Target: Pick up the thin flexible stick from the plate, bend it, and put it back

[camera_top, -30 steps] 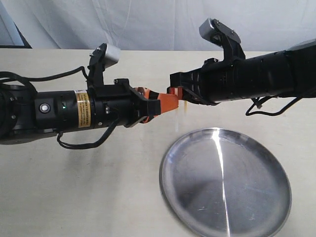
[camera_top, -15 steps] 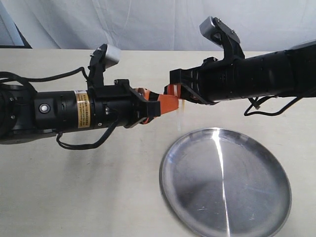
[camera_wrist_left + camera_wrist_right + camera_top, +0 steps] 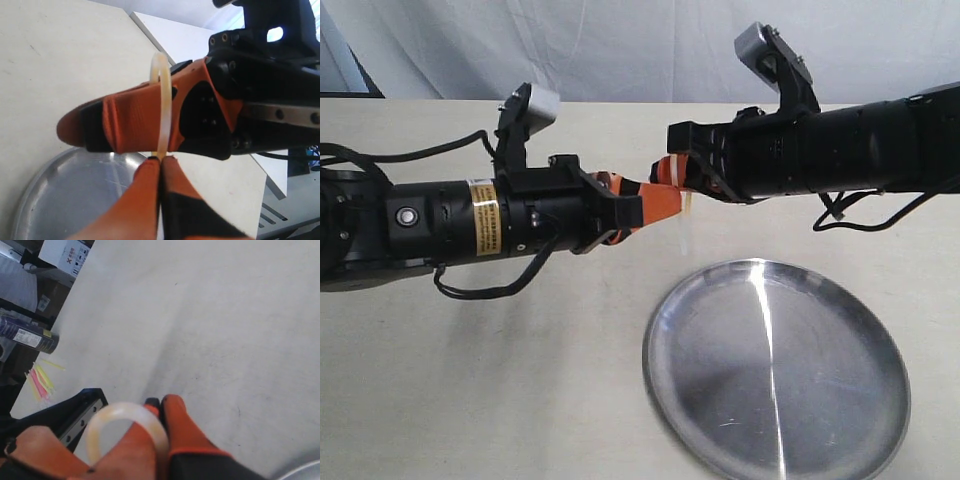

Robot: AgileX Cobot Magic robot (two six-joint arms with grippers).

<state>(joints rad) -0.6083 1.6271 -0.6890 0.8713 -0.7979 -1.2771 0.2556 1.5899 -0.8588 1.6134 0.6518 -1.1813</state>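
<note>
Two of three steps look done to me: the thin flexible stick [image 3: 163, 120] is off the plate [image 3: 720, 400] and curled into a tight loop. My left gripper [image 3: 160, 161] and right gripper [image 3: 159, 407] each pinch one end above the tabletop [image 3: 470, 380]. Only returning it is left.

The right gripper [image 3: 672, 171] has risen slightly, its fingertips a touch left. The left gripper [image 3: 658, 204] has stayed still, keeping hold of its end.
</note>
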